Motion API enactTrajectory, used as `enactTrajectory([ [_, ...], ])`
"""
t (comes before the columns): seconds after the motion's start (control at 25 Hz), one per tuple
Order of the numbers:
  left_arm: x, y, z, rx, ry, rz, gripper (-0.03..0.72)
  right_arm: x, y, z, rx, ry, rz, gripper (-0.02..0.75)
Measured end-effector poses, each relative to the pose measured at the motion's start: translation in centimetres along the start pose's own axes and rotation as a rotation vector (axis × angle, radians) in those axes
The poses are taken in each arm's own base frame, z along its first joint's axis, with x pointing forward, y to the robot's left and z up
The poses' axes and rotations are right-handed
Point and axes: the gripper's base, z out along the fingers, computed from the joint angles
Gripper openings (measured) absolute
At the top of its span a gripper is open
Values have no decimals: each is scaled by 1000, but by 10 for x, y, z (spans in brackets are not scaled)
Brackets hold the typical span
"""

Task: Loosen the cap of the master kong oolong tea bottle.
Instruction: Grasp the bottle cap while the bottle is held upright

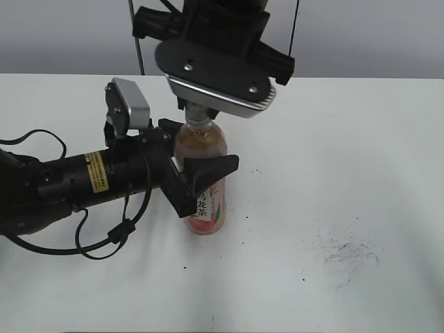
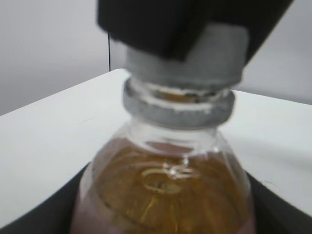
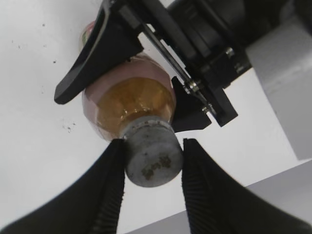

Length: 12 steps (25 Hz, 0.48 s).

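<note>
On white table (image 1: 361,139): bottle (image 1: 207,208), left pincer (image 1: 198,182) clamping, scuff marks (image 1: 347,253) right.

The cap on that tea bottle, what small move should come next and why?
Probably a short twist of the right gripper. It is already closed on the cap from both sides, and the left gripper clamps the bottle upright on the table, so the body should resist turning.

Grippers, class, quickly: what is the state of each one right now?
Left gripper: closed on the bottle body.
Right gripper: closed on the cap.
</note>
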Motion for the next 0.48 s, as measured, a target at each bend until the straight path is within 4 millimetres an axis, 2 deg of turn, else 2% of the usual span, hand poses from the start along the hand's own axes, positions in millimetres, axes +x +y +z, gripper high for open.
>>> enactTrajectory([
  [0.24, 0, 0, 0, -2, -1, -1, 445, 0, 0, 0, 1, 1, -315, 271],
  [0.48, 0, 0, 0, -3, 0, -2, 445, 0, 0, 0, 2, 3, -435, 271],
])
